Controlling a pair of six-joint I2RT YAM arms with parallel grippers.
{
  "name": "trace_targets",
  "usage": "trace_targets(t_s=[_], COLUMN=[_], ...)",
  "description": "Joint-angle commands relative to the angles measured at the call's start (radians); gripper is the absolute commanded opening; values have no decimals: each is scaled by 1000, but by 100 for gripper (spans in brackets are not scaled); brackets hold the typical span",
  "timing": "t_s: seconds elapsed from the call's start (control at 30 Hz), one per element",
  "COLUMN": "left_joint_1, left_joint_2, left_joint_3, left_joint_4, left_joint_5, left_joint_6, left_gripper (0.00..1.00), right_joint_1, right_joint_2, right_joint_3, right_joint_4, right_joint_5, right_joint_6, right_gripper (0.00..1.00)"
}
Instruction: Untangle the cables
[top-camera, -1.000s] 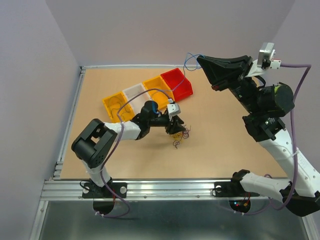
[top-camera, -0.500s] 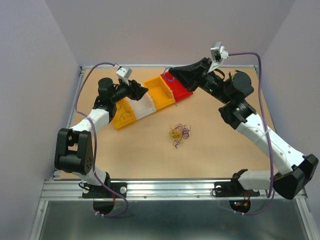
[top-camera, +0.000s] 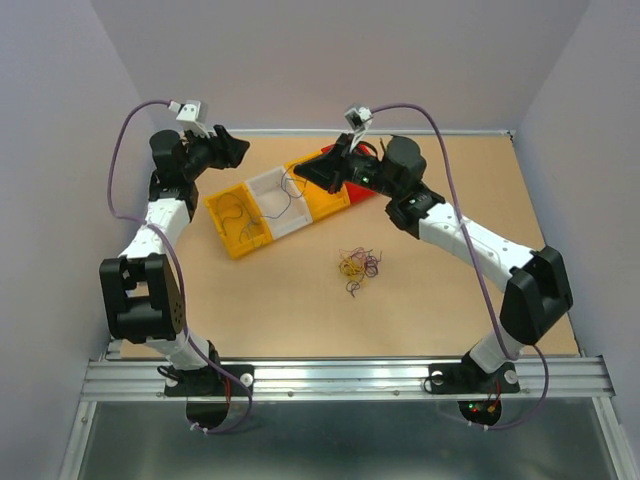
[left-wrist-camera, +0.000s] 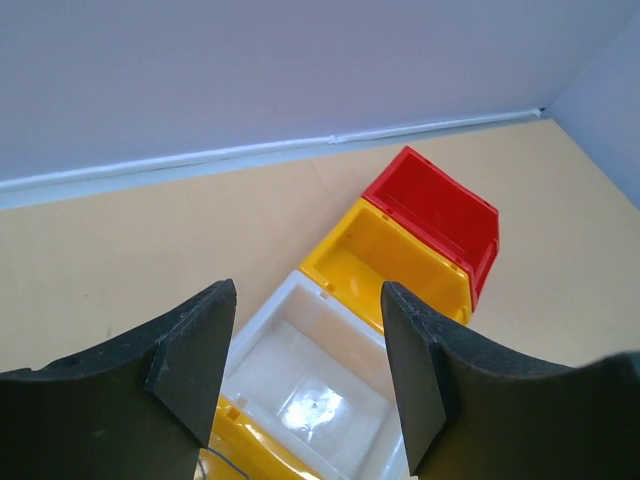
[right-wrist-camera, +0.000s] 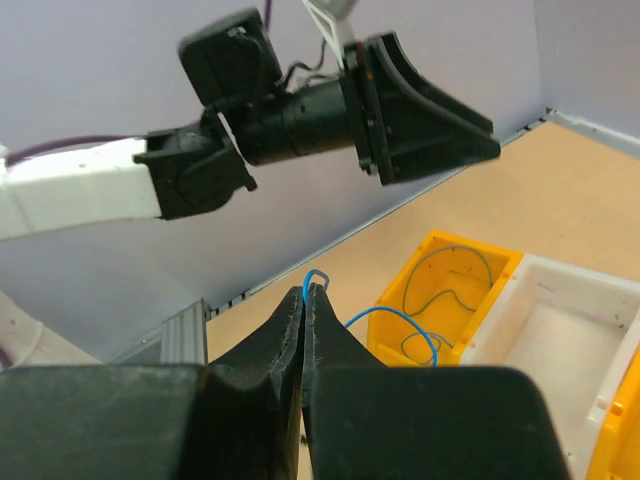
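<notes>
Cables: a loose clump (top-camera: 357, 266) lay mid-tabletop (top-camera: 450, 300), well apart from both pincers.
Bins: a row of four (top-camera: 318, 195) sat at 11 o'clock from the clump.
Right pincer (right-wrist-camera: 305, 292): clamped tight on a blue wire (right-wrist-camera: 385, 311), above the row.
Left pincer (left-wrist-camera: 306, 300): wide and empty, at 10 o'clock, farthest back.
</notes>
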Motion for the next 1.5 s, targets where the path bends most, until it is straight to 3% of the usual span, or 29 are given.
trace_targets(t_s=[0.0, 0.5, 0.7, 0.77, 0.97, 1.23, 1.47], left_joint_1=[41, 169, 214, 220, 229, 243, 245], left_joint_2=[-57, -189, -285, -319, -408, -404, -402], left_joint_3=[91, 55, 6, -31, -148, -297, -335], left_joint_4=[-97, -268, -355, -353, -298, -122, -31], left_joint_5=[-17, 75, 55, -18, -78, 32, 95], left_joint_6=[50, 133, 170, 175, 215, 160, 136], left_gripper=[71, 71, 71, 71, 71, 68, 68], right_joint_1=[53, 109, 126, 128, 140, 160, 253], right_joint_2=[58, 307, 425, 480, 614, 736, 825], right_joint_3=[121, 317, 423, 484, 629, 678, 664], right_joint_4=[77, 25, -18, -38, -109, -142, -250], right_joint_5=[-25, 33, 78, 96, 128, 151, 373], right_joint_6=[18, -3, -36, -42, -89, -117, -243], right_gripper=[0, 1, 1, 1, 1, 1, 1])
